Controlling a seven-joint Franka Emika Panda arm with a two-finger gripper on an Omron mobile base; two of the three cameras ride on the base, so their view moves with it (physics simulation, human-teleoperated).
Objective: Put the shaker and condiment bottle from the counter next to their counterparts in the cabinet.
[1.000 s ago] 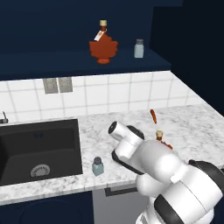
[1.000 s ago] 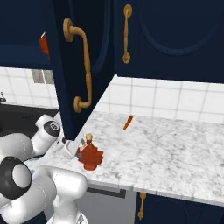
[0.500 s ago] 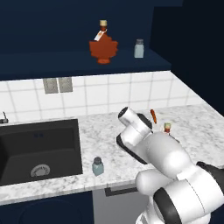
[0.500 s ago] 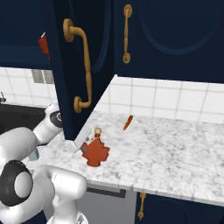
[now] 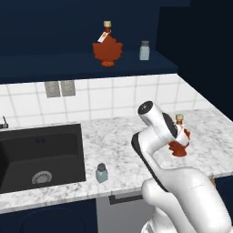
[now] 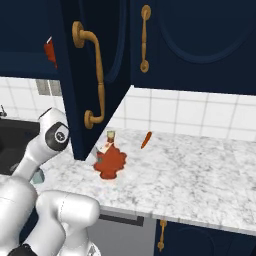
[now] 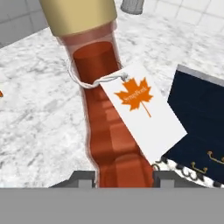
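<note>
The cabinet [image 5: 86, 63] shelf is sitting at twelve o'clock, well above the bench [image 5: 118, 136], already carrying one leaf bottle [image 5: 108, 49] and one shaker [image 5: 144, 50]. Off the bench, one condiment bottle [image 6: 110, 160] is held up at three o'clock, upright, its body running between the tool's [image 7: 124, 177] fingers (seemingly pinched). One small shaker [image 5: 102, 173] is waiting at seven o'clock, near the sink [image 5: 27, 154].

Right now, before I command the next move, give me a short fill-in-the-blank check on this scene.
1. The gripper is positioned around the body of the ____ bottle.
2. The shaker on the counter stands near the black ____.
3. The neck tag carries an orange ____ print.
4. On the cabinet shelf, the matching shaker stands ____ of the matching bottle.

Missing words: syrup; sink; maple leaf; right
</note>
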